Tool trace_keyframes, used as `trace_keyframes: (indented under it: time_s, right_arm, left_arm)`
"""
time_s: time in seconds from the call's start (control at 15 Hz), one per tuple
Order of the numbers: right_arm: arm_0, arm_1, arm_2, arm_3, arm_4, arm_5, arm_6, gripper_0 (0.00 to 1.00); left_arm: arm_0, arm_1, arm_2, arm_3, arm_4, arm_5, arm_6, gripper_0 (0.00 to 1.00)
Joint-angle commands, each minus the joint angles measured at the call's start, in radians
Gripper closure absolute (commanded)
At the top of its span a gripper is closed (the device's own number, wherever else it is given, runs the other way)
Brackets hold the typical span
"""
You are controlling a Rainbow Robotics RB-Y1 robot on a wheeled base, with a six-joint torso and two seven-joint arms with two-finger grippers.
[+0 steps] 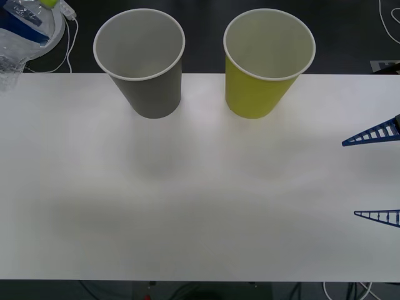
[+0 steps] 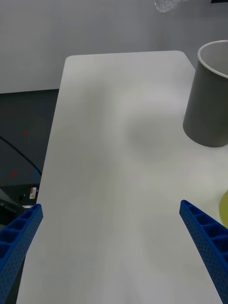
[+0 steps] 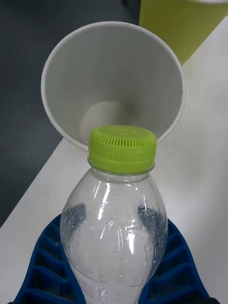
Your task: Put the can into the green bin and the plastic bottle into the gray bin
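Between the blue ribbed fingers [image 3: 47, 266] of the left gripper [image 3: 114, 280] the plastic bottle [image 3: 116, 223] is clamped by its clear body, its lime-green cap pointing away from the wrist toward the open mouth of the gray bin [image 3: 114, 80], which is seen just beyond the cap. Past that bin, the green bin [image 3: 180, 23] is seen beside it on the white table [image 3: 209, 156]. At the table's right edge the right gripper [image 1: 375, 175] is held with its fingers spread apart and nothing between them, well apart from both bins.
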Motion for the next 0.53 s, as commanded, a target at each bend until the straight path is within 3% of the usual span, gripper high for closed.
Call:
trace_keyframes:
  time_s: [0.07, 0.27, 0.53]
  right_arm:
    - [0.0, 0.0, 0.0, 0.0, 0.0, 0.0, 0.0, 0.0]
    - [0.0, 0.0, 0.0, 0.0, 0.0, 0.0, 0.0, 0.0]
    - [0.0, 0.0, 0.0, 0.0, 0.0, 0.0, 0.0, 0.0]
  left_arm:
    - [-0.078, -0.052, -0.026, 0.051, -0.068, -0.056, 0.008, 1.0]
    - [-0.14, -0.111, -0.049, 0.107, -0.101, -0.076, 0.025, 1.0]
    - [-0.318, -0.187, -0.215, 0.226, -0.109, -0.078, 0.034, 1.0]
